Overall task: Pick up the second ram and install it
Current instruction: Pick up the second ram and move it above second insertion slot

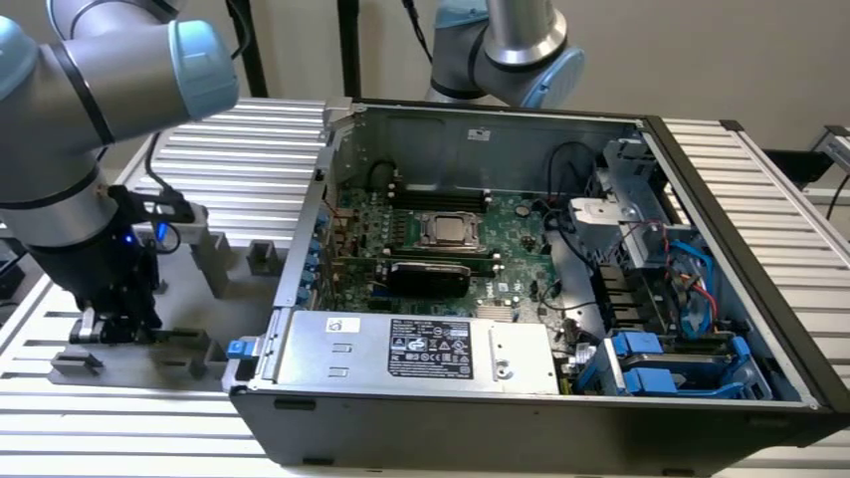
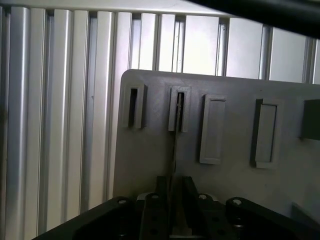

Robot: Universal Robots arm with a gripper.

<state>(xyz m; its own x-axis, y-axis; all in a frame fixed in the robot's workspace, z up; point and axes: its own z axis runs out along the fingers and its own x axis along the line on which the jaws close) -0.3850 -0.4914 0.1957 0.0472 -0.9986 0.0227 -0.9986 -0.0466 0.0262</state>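
Note:
The second ram (image 2: 174, 145) is seen edge-on in the wrist view as a thin stick. It stands upright in a slot of the grey holder plate (image 2: 150, 165). My gripper (image 2: 174, 210) is down over it, with one dark finger (image 2: 160, 207) on each side of the stick and a narrow gap at either face. In the exterior view my gripper (image 1: 117, 327) is low over the grey holder (image 1: 199, 351), at that view's left, beside the open computer case (image 1: 531, 408). The green motherboard (image 1: 525, 214) lies inside the case.
Several other slots in the holder plate (image 2: 212, 130) are empty. A second robot arm (image 1: 512, 50) rises behind the case. The power supply (image 1: 425, 349), blue drive bays (image 1: 664, 373) and cables crowd the case's near side. Ribbed aluminium table (image 1: 253, 149) surrounds everything.

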